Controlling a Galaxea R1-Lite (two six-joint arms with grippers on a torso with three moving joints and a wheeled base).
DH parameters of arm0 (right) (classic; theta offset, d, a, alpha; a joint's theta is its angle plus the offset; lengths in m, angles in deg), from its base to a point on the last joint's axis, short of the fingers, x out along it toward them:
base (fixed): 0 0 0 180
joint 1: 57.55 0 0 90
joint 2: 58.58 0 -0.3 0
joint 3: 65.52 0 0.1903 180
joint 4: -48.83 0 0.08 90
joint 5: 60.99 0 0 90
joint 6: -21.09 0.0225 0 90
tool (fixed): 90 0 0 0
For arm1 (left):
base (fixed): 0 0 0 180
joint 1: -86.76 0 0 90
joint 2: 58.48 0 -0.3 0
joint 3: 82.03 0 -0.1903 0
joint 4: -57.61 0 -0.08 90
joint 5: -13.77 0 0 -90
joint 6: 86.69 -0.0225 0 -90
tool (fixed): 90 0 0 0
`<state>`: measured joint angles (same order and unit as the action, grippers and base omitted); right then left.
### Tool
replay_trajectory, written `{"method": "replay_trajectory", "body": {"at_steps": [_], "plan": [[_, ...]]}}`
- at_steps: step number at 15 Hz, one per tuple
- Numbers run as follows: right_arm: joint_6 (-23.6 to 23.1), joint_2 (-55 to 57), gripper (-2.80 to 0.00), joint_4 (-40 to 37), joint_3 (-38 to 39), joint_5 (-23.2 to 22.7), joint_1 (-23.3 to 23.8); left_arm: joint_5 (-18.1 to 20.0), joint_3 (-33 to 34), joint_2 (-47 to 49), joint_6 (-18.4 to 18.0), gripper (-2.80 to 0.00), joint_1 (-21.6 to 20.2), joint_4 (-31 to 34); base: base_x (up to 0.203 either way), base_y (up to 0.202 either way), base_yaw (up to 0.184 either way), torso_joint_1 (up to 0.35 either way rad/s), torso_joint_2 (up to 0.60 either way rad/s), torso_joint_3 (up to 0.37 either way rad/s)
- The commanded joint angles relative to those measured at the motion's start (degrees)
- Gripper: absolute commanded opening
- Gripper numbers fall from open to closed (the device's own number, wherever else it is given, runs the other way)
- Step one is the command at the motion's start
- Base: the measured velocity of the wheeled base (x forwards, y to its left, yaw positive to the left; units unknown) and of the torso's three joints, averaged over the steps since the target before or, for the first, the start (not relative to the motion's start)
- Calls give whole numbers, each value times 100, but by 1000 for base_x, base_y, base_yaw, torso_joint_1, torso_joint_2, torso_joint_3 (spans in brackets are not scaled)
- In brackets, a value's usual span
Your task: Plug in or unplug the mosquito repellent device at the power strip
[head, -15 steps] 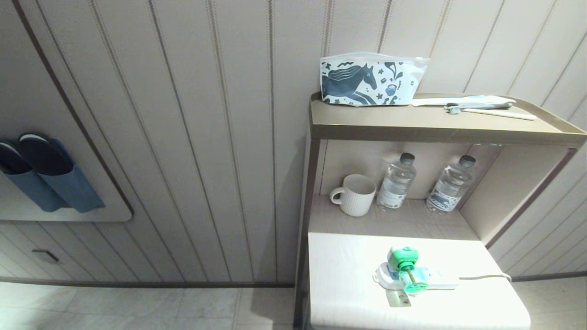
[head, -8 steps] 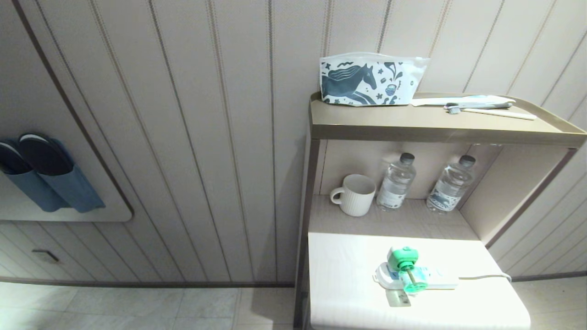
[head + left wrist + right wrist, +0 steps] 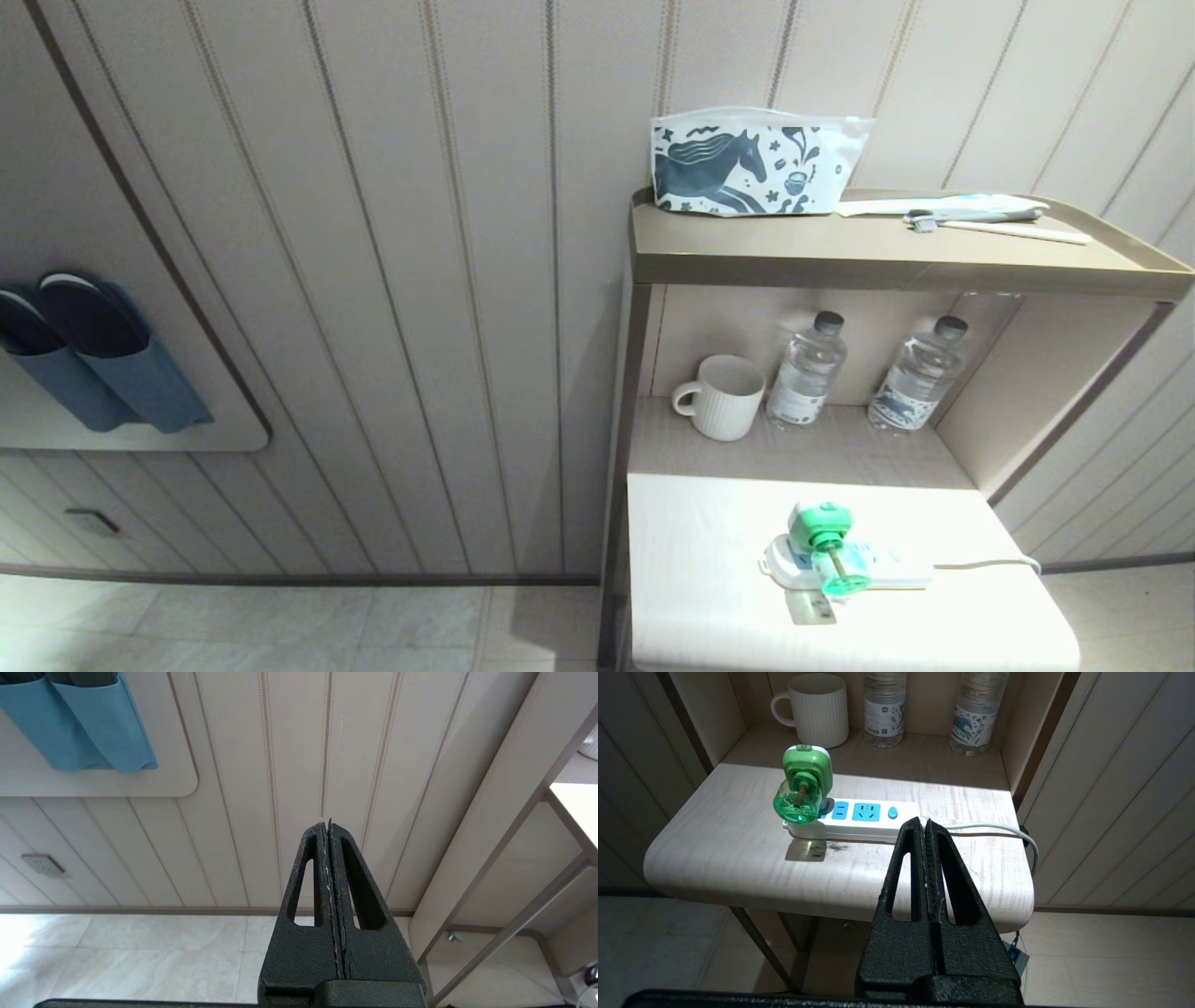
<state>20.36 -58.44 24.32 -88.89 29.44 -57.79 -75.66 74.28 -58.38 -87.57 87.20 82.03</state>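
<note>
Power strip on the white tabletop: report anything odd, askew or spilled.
Nothing stands out. The long white power strip with light-blue sockets lies flat, and the green-topped mosquito repellent device with its translucent green bottle stands seated at its end farthest from the white cord. No spill shows.

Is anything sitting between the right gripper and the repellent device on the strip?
Nothing visible. The right gripper, shut, hangs off the table's front edge; only bare tabletop and the power strip lie between it and the mosquito repellent device. The mug stands behind it.
</note>
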Motion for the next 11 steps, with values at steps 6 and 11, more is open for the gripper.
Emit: {"method": "replay_trajectory", "body": {"at_steps": [6, 11], "plan": [[82, 22, -280, 0, 0, 44, -2, -5, -2, 8, 0, -280, 0, 1, 0, 0, 0, 0, 0, 0], [97, 13, -280, 0, 0, 51, -2, -5, -2, 8, 0, -280, 0, 1, 0, 0, 0, 0, 0, 0]]}}
